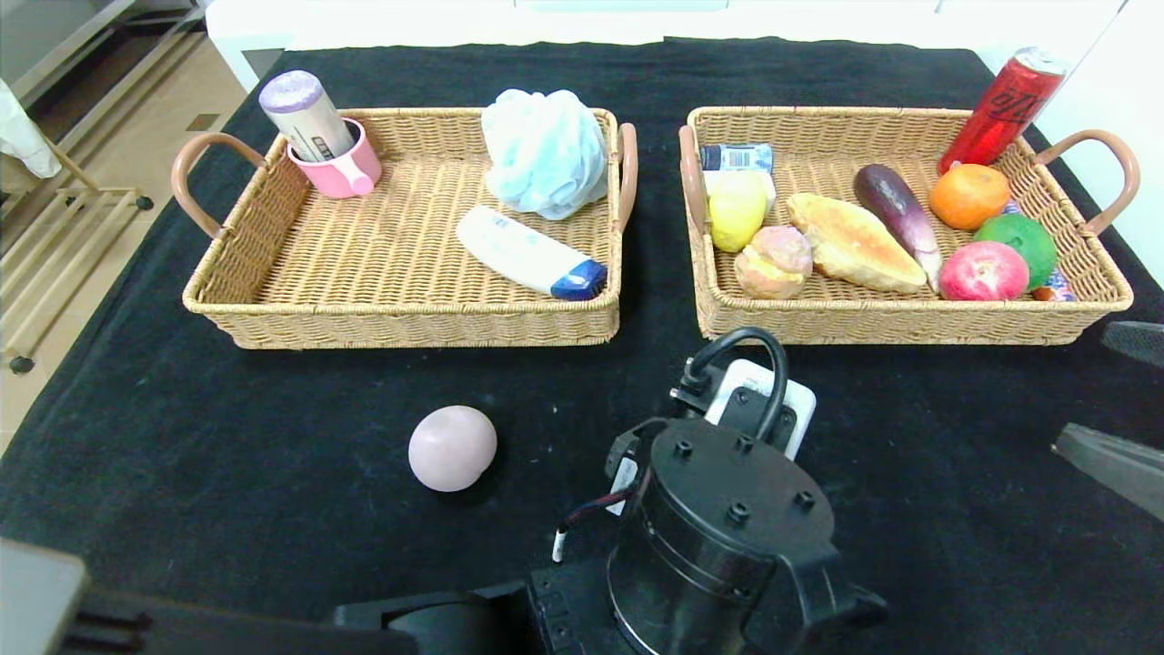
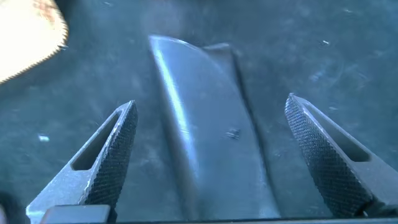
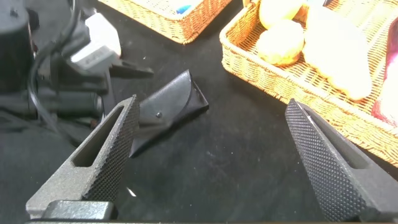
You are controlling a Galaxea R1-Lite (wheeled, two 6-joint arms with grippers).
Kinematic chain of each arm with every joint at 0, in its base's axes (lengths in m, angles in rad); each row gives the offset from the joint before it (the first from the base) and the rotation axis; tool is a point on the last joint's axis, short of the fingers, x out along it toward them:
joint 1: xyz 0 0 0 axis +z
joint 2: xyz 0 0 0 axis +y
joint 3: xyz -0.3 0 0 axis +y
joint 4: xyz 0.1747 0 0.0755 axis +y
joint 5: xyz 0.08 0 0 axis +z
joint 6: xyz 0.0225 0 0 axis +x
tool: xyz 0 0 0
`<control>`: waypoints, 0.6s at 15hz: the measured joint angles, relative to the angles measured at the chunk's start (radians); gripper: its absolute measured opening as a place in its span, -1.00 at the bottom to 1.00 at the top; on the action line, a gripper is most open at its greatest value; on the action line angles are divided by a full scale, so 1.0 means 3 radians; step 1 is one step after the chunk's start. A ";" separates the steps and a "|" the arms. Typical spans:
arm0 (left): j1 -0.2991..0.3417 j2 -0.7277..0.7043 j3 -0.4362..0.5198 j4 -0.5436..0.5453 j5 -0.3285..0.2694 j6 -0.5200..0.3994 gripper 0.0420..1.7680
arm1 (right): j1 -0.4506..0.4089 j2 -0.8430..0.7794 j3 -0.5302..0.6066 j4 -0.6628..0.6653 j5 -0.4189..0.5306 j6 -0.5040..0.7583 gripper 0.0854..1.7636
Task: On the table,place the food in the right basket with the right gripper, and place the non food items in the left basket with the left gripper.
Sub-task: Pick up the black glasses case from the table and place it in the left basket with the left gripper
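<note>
Black cloth table (image 1: 273, 437), tiled floor at left. Left basket (image 1: 400, 318): pink cup, blue loofah, tube. Right basket (image 1: 909, 318): fruits, bread, eggplant, can. Pink ball (image 1: 452, 448) on cloth before left basket. Left gripper (image 2: 211, 155) fingers apart over black case (image 3: 163, 112); right gripper (image 3: 211, 155) apart, empty.

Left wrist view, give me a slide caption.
Open left gripper poised over a dark flat case on the black table.

A black cloth (image 1: 227, 437) is spread over the table. Beyond its far edge a white surface (image 1: 436, 23) is seen. At the left, pale floor tiles (image 1: 136, 118) and a wooden rack (image 1: 55, 236) on castors are visible.
</note>
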 joint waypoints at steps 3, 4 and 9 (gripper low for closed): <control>0.0006 0.0118 -0.0001 -0.0127 0.0093 -0.0012 0.94 | 0.0001 0.0003 0.0005 0.0000 -0.0001 0.0000 0.94; 0.0010 0.0160 0.0000 -0.0178 0.0108 -0.0012 0.94 | 0.0001 0.0001 0.0004 0.0000 -0.0001 0.0000 0.94; 0.0009 0.0319 0.0000 -0.0223 0.0130 -0.0012 0.94 | 0.0001 0.0001 0.0000 0.0000 -0.0001 -0.0001 0.94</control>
